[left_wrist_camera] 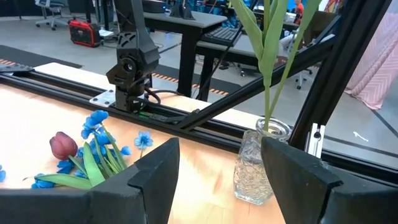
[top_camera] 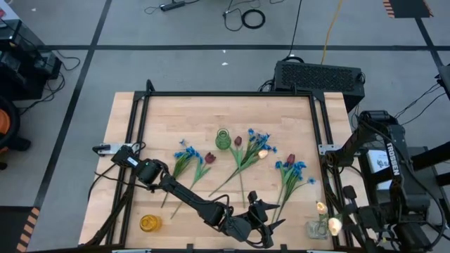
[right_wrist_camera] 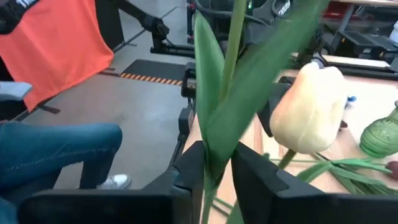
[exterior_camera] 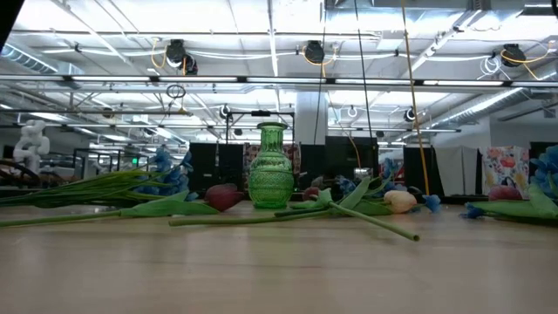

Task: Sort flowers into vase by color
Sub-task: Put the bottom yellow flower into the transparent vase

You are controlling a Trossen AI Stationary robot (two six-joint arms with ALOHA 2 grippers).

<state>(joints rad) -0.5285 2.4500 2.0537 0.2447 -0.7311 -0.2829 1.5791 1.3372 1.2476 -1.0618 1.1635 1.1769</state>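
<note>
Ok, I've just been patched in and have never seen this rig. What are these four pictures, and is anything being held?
It is a robot with two dark arms at a wooden table. One picture looks straight down from above, one looks level across the tabletop, and the other two come from cameras on each wrist.

On the table stand a green vase, an amber vase and a clear vase with green stems in it. Blue blossoms and dark red tulips lie loose around the green vase.

The left gripper hovers near the clear vase, jaws open and empty. The right gripper is at the stem of a cream tulip. I cannot tell whether it is gripping the stem.
</note>
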